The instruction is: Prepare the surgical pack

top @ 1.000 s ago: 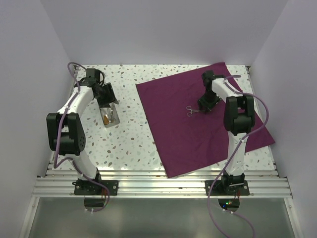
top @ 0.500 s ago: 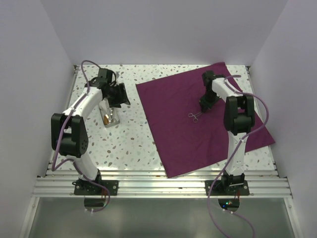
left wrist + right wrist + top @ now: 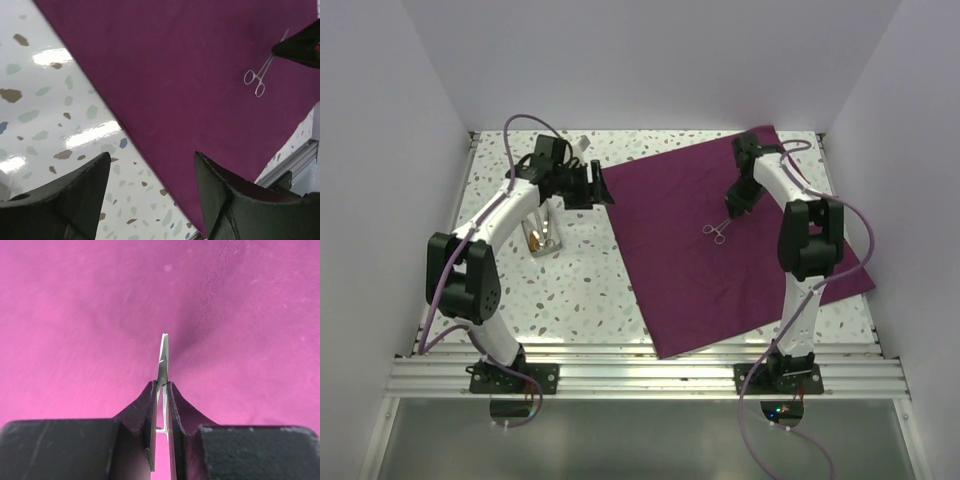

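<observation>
The plum-purple cloth (image 3: 720, 250) of the surgical pack lies spread flat on the speckled table. My right gripper (image 3: 731, 211) is over its middle, shut on the blade end of a steel scissors-like instrument (image 3: 716, 231) whose finger rings hang toward the cloth. In the right wrist view the thin steel instrument (image 3: 163, 357) is pinched between the fingers. My left gripper (image 3: 603, 187) is open over the cloth's left corner. In the left wrist view the cloth's edge (image 3: 150, 145) runs between the spread fingers, and the instrument (image 3: 259, 81) shows far off.
A small steel tray (image 3: 542, 238) with orange items inside stands on the table left of the cloth, under the left arm. Aluminium rails (image 3: 640, 375) run along the near edge.
The left arm swung right from the steel tray to the cloth's left corner, its jaws widening. The right gripper shut on the instrument and lifted it slightly.
</observation>
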